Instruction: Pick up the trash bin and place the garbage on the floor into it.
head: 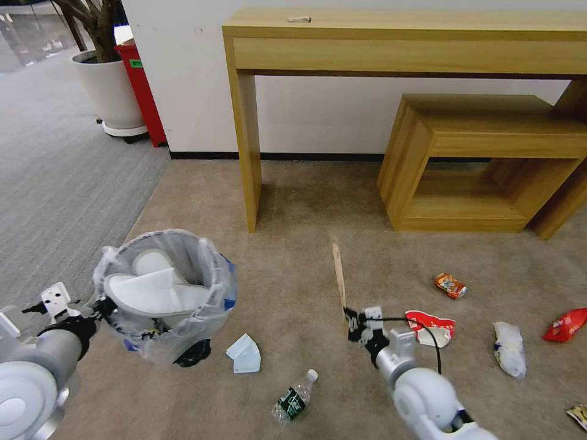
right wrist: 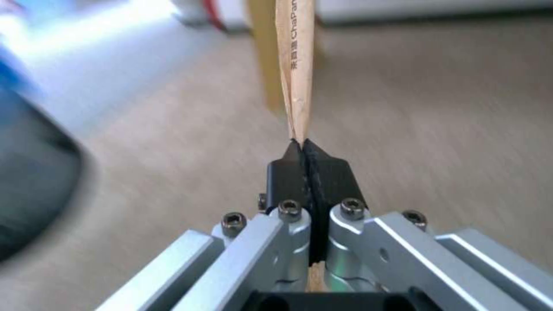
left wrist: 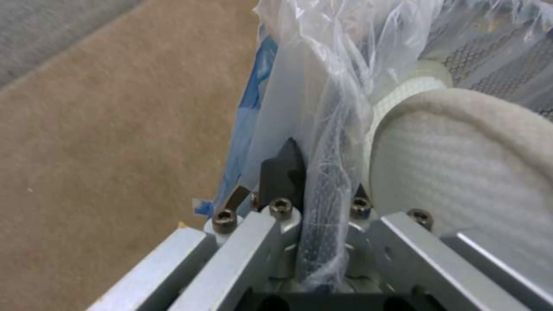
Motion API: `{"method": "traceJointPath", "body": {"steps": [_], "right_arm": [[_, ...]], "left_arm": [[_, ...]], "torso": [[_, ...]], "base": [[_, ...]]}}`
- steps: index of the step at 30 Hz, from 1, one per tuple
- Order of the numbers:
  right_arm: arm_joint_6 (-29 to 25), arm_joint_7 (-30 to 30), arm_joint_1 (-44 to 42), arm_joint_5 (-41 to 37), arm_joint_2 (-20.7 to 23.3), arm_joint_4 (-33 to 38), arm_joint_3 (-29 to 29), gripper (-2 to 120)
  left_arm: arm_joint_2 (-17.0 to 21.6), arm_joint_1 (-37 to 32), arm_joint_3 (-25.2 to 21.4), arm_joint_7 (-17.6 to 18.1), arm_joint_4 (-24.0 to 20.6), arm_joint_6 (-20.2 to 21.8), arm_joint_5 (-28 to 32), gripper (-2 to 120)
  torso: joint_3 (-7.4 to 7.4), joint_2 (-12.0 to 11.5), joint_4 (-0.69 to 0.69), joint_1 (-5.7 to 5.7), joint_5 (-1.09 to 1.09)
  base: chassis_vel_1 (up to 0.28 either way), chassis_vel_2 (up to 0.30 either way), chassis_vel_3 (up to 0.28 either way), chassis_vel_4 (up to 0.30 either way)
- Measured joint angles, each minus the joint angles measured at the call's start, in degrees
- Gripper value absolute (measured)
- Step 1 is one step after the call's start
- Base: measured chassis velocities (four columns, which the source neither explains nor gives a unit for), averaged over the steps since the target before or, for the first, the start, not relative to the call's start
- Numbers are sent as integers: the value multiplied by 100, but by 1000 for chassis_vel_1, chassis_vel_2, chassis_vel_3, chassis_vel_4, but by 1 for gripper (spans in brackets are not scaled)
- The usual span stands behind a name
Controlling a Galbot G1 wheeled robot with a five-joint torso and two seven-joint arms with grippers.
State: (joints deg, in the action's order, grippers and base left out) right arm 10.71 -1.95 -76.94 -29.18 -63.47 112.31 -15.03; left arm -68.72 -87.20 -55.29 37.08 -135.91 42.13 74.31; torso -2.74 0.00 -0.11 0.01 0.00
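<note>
Right claw pinches the paper bag by its near end; light, stiff, it juts ahead. Left claw clamps the trash bin rim.

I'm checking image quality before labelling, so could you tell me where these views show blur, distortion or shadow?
Head view: straight desk edges bow, wide-angle distortion; soft shadow under the desk. Right wrist view: carpet and background smeared, while the right gripper and its paper bag stay sharp. Left wrist view: left gripper on the trash bin rim; the slipper looks soft.
</note>
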Motion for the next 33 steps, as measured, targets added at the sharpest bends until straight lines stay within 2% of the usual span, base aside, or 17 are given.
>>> {"method": "traceJointPath", "body": {"steps": [1, 2, 4, 5, 6, 8, 10, 13, 14, 17, 25, 33], "right_arm": [[-304, -385, 53, -151, 102, 98, -3, 0], [-304, -385, 53, -151, 102, 98, -3, 0], [-585, -777, 115, -332, 168, 151, 19, 0], [-854, -1197, 198, -594, 207, 159, 59, 0], [-854, -1197, 198, -594, 207, 159, 59, 0], [-1230, -1976, 410, -1209, 229, 125, 150, 0], [-1317, -2169, 464, -1304, 224, 88, 165, 0], [-1710, -3202, 793, -1576, 189, -126, 233, 0], [-1710, -3202, 793, -1576, 189, -126, 233, 0], [-1917, -3874, 1079, -1818, 172, -259, 315, 0], [-2023, -4402, 1365, -2348, 89, -343, 477, 0], [-2033, -4641, 1539, -2291, -90, -485, 663, 0]], "left_arm": [[42, -34, 102, 43, -35, 0, 58, 1], [42, -34, 102, 43, -35, 0, 58, 1], [80, -69, 226, 70, -65, 0, 93, 1], [106, -89, 384, 79, -76, 0, 93, 1], [106, -89, 384, 79, -76, 0, 93, 1], [87, -92, 705, 88, -59, 0, 9, 1], [76, -91, 767, 90, -53, 0, -13, 1], [29, -91, 1157, 92, -34, 0, -182, 1], [29, -91, 1157, 92, -34, 0, -182, 1], [48, -87, 1542, 87, -28, 0, -302, 1], [35, -24, 2021, 61, 19, 0, -454, 1], [49, 0, 2220, 18, 21, 0, -458, 1]], "torso": [[0, 0, 0, 0, 1], [0, 0, 0, 0, 1], [0, 0, 0, 0, 0], [0, 0, 0, 0, 1], [0, 0, 0, 0, 1], [0, 0, 0, 0, 1], [0, 0, 0, -1, 1], [0, 0, 0, 0, 0], [0, 0, 0, 0, 0], [0, 0, 0, 0, 0], [0, 0, 0, 0, 0], [0, 0, 0, 0, 0]], "base": [[0, 0, 0, 0], [0, 0, 0, 0], [0, 0, 0, 0], [0, 0, 0, 0], [0, 0, 0, 0], [0, 0, 0, 0], [0, 0, 0, 0], [0, 0, 0, 0], [0, 0, 0, 0], [0, 0, 0, 0], [0, 0, 0, 0], [0, 0, 0, 0]]}}
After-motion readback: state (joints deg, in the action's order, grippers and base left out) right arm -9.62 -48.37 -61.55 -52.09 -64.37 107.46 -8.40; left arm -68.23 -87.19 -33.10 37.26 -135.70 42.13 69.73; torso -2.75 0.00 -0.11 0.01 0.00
